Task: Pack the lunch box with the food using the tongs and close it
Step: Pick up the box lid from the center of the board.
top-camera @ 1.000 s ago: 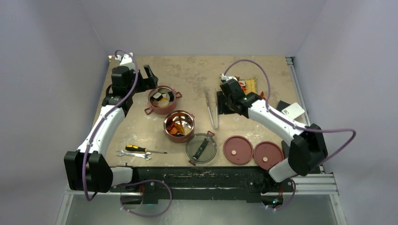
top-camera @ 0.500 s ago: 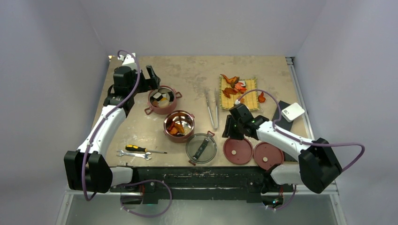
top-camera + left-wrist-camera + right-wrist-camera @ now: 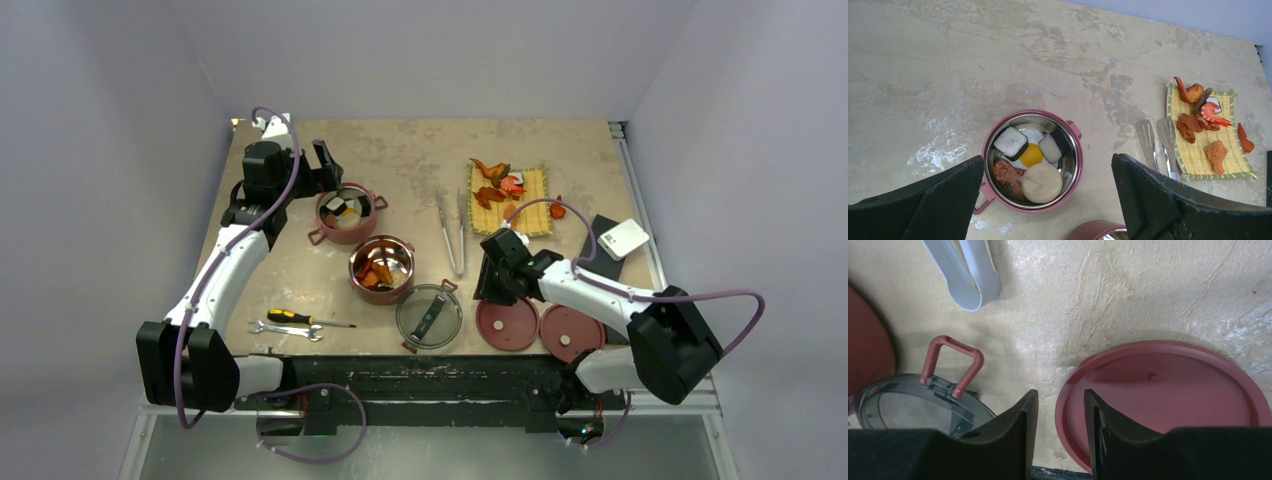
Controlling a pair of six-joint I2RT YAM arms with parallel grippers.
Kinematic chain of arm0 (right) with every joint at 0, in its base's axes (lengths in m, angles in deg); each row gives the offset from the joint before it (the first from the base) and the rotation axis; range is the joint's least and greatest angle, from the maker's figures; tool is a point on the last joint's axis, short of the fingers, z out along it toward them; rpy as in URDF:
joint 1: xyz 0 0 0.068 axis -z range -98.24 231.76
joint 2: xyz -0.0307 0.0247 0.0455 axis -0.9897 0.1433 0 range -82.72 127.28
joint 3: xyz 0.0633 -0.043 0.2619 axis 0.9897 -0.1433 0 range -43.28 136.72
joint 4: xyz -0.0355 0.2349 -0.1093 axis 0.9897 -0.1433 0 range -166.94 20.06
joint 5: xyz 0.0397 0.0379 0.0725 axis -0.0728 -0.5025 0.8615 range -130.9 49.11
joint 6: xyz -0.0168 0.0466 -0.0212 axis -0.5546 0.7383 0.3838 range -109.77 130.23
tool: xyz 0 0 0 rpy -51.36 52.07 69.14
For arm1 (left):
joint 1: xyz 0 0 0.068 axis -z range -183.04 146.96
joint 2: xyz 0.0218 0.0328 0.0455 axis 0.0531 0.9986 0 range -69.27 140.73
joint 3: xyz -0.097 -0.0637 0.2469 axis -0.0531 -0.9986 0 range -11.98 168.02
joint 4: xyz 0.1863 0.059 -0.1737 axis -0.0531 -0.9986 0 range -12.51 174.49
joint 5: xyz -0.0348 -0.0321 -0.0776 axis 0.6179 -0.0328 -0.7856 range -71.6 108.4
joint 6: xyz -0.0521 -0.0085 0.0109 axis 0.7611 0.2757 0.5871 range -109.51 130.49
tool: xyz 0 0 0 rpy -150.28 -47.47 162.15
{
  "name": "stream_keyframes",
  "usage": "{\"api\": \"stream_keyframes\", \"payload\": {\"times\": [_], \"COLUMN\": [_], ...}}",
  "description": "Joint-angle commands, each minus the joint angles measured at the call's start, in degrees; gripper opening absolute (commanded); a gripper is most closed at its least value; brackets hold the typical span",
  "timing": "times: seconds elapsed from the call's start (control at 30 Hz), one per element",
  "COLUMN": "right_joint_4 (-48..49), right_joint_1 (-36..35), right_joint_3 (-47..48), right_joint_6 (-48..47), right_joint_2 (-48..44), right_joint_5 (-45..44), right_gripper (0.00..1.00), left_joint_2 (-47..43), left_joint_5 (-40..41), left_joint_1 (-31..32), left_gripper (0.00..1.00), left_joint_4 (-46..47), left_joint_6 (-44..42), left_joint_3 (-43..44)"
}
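The lunch box stands apart. Its far bowl (image 3: 345,213) (image 3: 988,165) holds a fried egg (image 3: 1031,154), a beige bun (image 3: 1042,183) and white cubes. The near bowl (image 3: 382,266) holds orange and brown chunks. The tongs (image 3: 452,232) (image 3: 970,282) lie flat beside the yellow mat, where more food (image 3: 498,187) (image 3: 1198,122) lies. The dark top lid (image 3: 429,316) (image 3: 908,407) and two red disc lids (image 3: 512,325) (image 3: 571,331) lie near the front edge. My left gripper (image 3: 320,165) (image 3: 1048,200) hangs open above the far bowl. My right gripper (image 3: 490,292) (image 3: 1060,407) is low, its jaws open and straddling the left disc lid's (image 3: 1168,395) rim.
A screwdriver (image 3: 300,319) and a small wrench (image 3: 285,329) lie at the front left. A white card on a black block (image 3: 622,238) sits at the right edge. One orange piece (image 3: 558,210) lies just off the mat.
My right arm swung from the mat area back to the front, down over the left red disc lid, and its jaws narrowed a little. The left arm stayed still.
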State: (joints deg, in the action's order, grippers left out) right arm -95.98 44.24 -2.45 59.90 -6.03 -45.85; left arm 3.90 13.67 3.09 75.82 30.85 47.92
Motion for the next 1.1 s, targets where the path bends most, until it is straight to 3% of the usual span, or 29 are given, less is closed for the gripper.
{"api": "stream_keyframes", "payload": {"times": [0.0,0.37,0.4,0.43,0.53,0.93,1.07], "right_joint_4": [-2.3,-0.4,0.4,1.2,2.2,-3.3,2.3], "right_joint_1": [-1.0,-4.6,-4.7,-4.8,-4.9,-5.0,-5.5], "right_joint_3": [0.6,2.7,2.7,2.7,2.9,6.5,9.9], "right_joint_6": [3.6,5.1,6.4,6.8,7.0,6.8,6.6], "right_joint_2": [2.3,6.8,6.8,6.6,4.7,-8.0,-13.0], "right_joint_5": [-3.9,-5.3,-5.0,-4.7,-5.0,-14.3,-11.4], "right_gripper": [0.41,0.37,0.21,0.13,0.0,0.0,0.0], "left_joint_2": [-1.1,-1.5,-1.6,-1.7,-1.9,-2.5,-2.5], "left_joint_5": [-0.2,0.2,0.4,0.5,0.8,0.9,1.1], "left_joint_1": [0.3,0.3,0.3,0.3,0.3,0.4,0.3], "left_gripper": [0.99,0.99,0.99,0.99,0.99,0.99,0.99], "left_joint_4": [1.3,1.2,1.2,1.2,1.2,1.2,1.2], "left_joint_6": [-0.3,-0.3,-0.4,-0.4,-0.5,-0.6,-0.7], "left_joint_3": [1.9,1.9,1.9,1.9,1.8,1.9,2.0]}}
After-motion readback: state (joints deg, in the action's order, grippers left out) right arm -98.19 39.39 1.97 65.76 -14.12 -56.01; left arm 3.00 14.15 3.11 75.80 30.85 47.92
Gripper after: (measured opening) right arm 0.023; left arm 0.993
